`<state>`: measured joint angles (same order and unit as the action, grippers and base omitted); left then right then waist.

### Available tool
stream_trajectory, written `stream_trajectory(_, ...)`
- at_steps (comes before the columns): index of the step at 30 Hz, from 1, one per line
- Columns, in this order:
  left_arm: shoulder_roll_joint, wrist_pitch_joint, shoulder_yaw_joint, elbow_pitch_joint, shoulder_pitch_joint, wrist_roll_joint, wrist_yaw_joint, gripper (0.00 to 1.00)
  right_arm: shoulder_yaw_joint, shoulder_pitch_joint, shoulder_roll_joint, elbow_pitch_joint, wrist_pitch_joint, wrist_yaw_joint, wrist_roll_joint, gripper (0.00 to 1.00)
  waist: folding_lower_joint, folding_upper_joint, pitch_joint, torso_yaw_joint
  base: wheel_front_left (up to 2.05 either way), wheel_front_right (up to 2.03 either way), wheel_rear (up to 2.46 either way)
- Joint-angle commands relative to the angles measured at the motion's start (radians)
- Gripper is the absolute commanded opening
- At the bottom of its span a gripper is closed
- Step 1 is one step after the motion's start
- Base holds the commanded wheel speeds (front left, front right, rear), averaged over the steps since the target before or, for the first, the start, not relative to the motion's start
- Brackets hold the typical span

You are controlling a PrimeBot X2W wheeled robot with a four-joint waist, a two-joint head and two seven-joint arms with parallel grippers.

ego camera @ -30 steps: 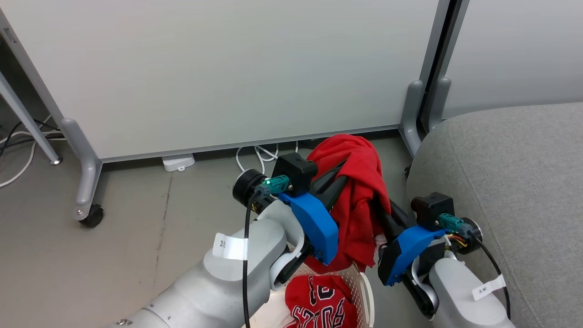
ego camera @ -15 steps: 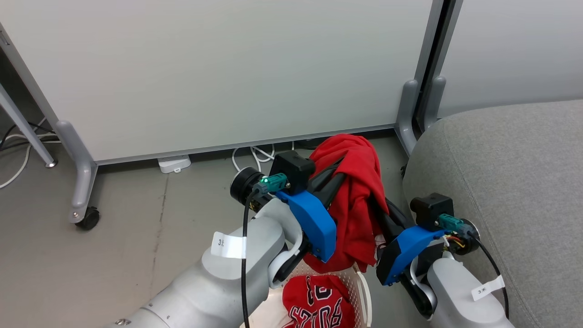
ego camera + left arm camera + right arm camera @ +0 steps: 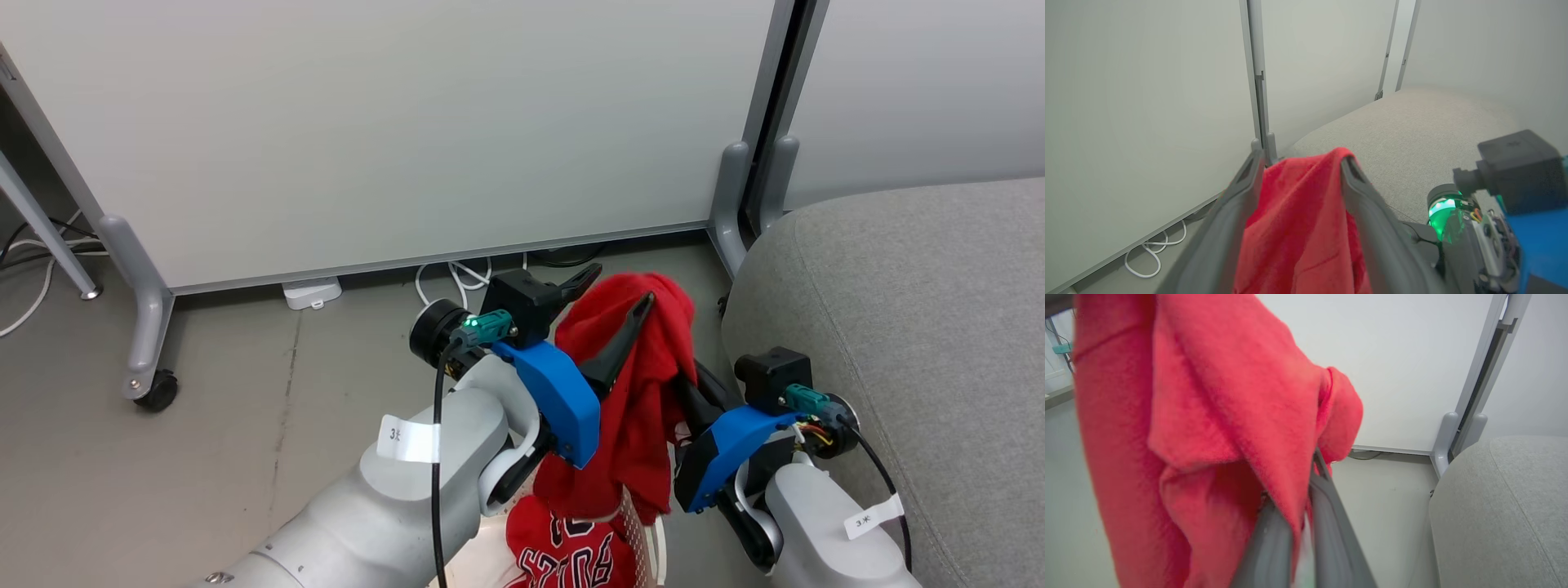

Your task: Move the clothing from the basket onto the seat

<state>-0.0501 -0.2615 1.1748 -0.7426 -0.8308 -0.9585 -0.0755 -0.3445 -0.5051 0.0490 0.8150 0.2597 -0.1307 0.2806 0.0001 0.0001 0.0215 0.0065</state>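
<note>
Plain red shirt point(image 3: 645, 412) hangs bunched above the basket point(image 3: 658, 545); lettered red jersey point(image 3: 563, 555) lies inside; grey seat point(image 3: 898, 327) just beside.

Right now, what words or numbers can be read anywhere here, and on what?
"BULLS", upside down, seemingly: red jersey.
"3" plus an unreadable mark: left forearm's white tag.
"3" plus an unreadable mark: right forearm's white tag.
Its number: mostly covered, unreadable.

The red shirt point(image 3: 645, 408) is seen as soft, fuzzy matt cloth — the jersey point(image 3: 563, 555) as smoother printed fabric. The seat point(image 3: 898, 327) is covered in coarse grey weave; the basket point(image 3: 655, 543) is moulded in pale perforated plastic.
</note>
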Motion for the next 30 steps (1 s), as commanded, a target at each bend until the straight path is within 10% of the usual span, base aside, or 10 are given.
stream_trajectory(1, 0.0, -0.005, -0.006, -0.003, 0.007, 0.003, 0.001, 1.0, 0.001, -0.014, 0.003, 0.003, 0.006, 0.0, 0.001, 0.0, -0.0001, -0.0001, 0.0, 0.0, 0.0, 0.0, 0.0)
stream_trajectory(16, -0.001, -0.005, -0.098, 0.024, 0.071, 0.083, 0.011, 1.0, 0.032, -0.014, 0.002, 0.0, 0.007, 0.0, -0.009, 0.0, -0.0001, -0.0001, -0.007, 0.006, 0.0, 0.0, 0.0)
stream_trajectory(30, -0.061, -0.004, -0.469, 0.229, 0.401, 0.39, 0.018, 1.0, 0.053, 0.02, 0.002, -0.038, 0.007, 0.0, -0.027, 0.0, -0.0001, -0.0001, -0.013, 0.004, 0.0, 0.0, 0.0)
